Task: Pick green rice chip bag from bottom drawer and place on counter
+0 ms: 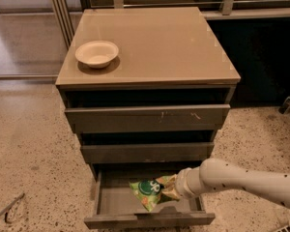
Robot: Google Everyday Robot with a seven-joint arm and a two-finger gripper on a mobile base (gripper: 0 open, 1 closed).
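The green rice chip bag [147, 192] lies tilted inside the open bottom drawer [111, 202], its dark round logo facing up. My gripper [168, 187] reaches in from the right on a white arm and is shut on the bag's right end. The bag hangs low over the drawer's grey floor, its lower tip near the front wall. The tan counter [159, 42] tops the cabinet above. The two taller drawers stand slightly ajar over the bottom one.
A cream bowl [97, 53] sits on the counter's left side. The speckled floor surrounds the cabinet, with a thin metal object [7, 210] at the lower left. A dark recess lies to the right of the cabinet and railings stand behind it.
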